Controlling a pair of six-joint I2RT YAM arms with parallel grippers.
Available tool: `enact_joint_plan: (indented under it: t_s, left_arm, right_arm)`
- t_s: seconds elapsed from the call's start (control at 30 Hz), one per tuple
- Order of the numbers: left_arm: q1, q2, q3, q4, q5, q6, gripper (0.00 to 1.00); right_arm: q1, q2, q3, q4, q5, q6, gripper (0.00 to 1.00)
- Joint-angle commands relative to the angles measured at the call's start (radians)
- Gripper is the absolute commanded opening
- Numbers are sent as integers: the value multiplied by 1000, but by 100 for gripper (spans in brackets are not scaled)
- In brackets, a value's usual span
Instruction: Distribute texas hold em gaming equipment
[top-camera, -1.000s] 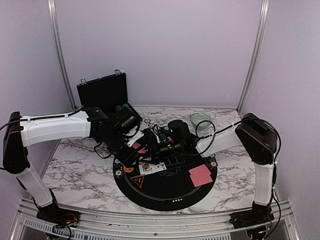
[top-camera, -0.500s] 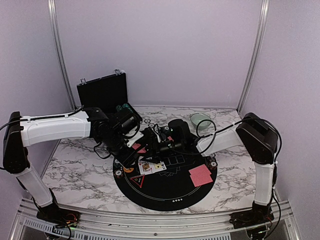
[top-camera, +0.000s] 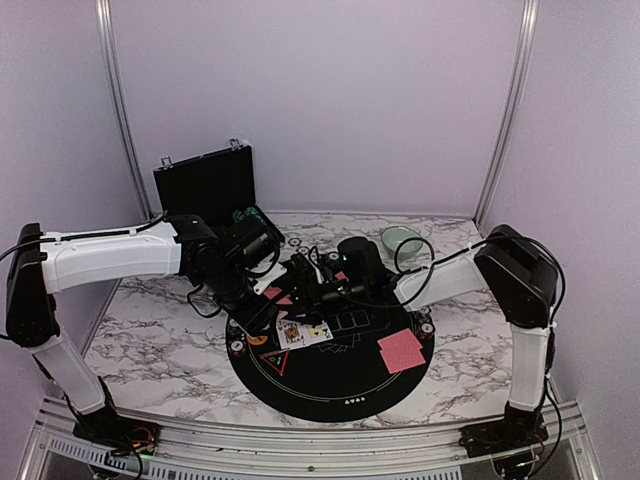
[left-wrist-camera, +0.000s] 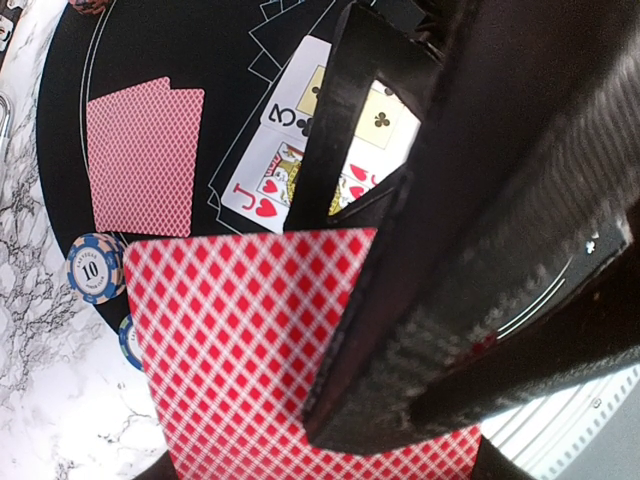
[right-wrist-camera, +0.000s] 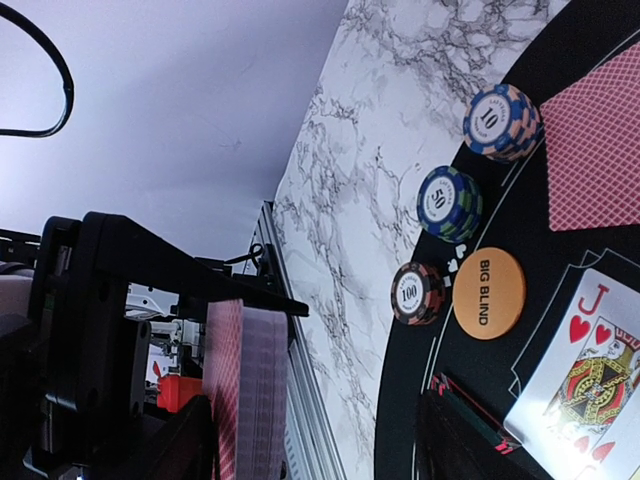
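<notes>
Taking one card only from the pinkish-red-backed playing-card deck (left-wrist-camera: 250, 350): pinching the top card's edge, then sliding it off flat, avoiding a double draw. Clamping the deck in the left gripper (top-camera: 270, 302) above the round black mat's (top-camera: 330, 385) far left part, reaching in from the left. Holding the right gripper (top-camera: 308, 292) parted and empty just beside the deck, stretching in low from the right.

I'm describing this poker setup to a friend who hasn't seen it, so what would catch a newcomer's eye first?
The meeting over the far left of the round black mat stands out first: the left gripper holds a red-backed deck of cards, and the open right gripper sits right beside it. Next to them, a jack of hearts and a three of clubs lie face up on the mat.
</notes>
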Motion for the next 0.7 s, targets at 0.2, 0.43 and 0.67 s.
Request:
enact_joint_plan:
  t_s: [0.2, 0.43, 0.67]
  left_arm:
    - [-3, -18, 23, -4, -5, 5, 50]
    - [-3, -21, 20, -4, -2, 3, 50]
    - [-3, -21, 18, -4, -4, 4, 50]
  right_arm:
    - [-9, -51, -7, -39, 32, -16, 66]
    - [-9, -72, -10, -40, 33, -20, 66]
    - [-13, -79, -20, -35, 35, -18, 66]
